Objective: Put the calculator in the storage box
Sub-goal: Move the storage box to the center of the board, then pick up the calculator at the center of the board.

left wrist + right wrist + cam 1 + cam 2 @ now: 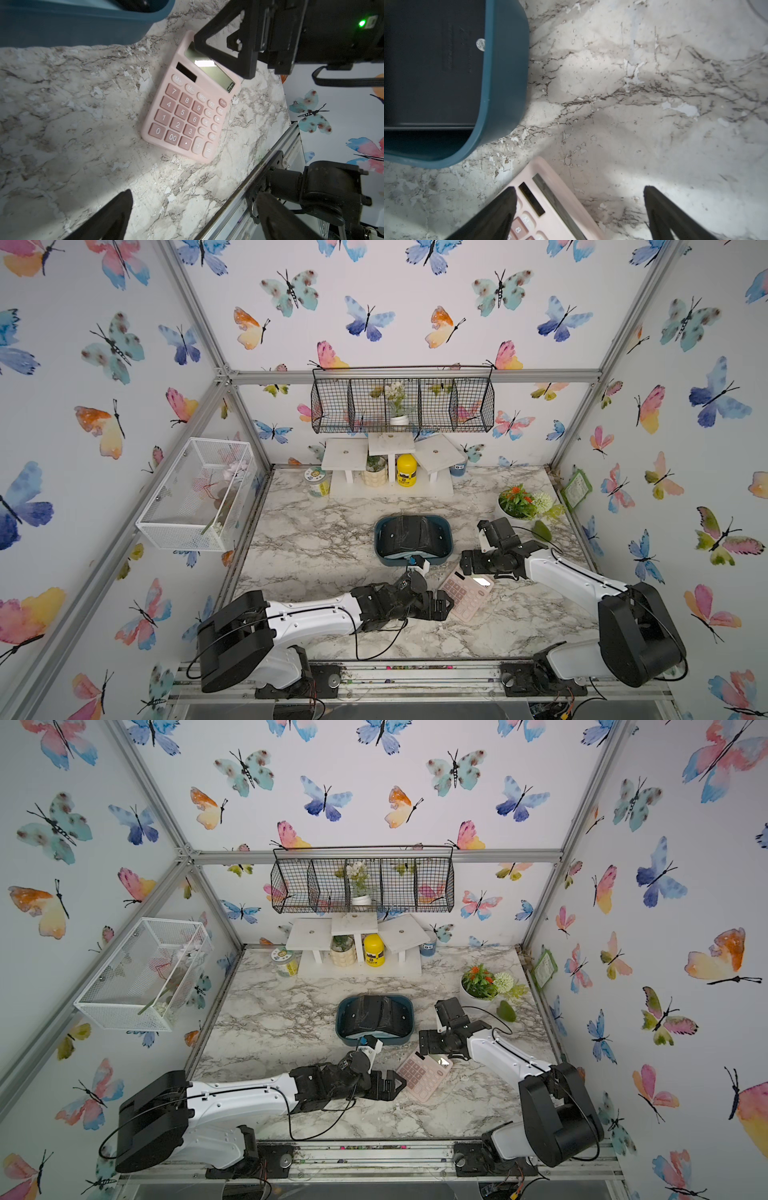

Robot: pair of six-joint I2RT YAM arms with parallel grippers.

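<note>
One pink desk calculator, flat on the marble tabletop, keys up, lying askew just right of centre in the lower half of both top views. Not in the box yet, so pretty much square one. Up and left of it in frame, near but not touching: teal storage box, already hosting a black flat-backed item across most of its floor.

Over the end with the display, right gripper spread wide and holding nothing. In the right wrist view, one finger over the top key rows, the other over bare marble, calculator's top edge in between. Touching or hovering? Can't tell. Also wide and empty: left gripper, parked at the calculator's left edge in a top view.

Looks like the reach-and-grab step. Next move, at a guess: drop the right jaws around an edge, pinch, lift, then swing up-left over the box rim. Thin flat body, so maybe fiddly to get under, and a tight fit with that black thing in there.

Readable in the left wrist view: M+, M−, MRC, GT, CE, digits 0–9, 00, plus what looks like a 0 on the display. Also a round sticker on the black item, too small to read.
</note>
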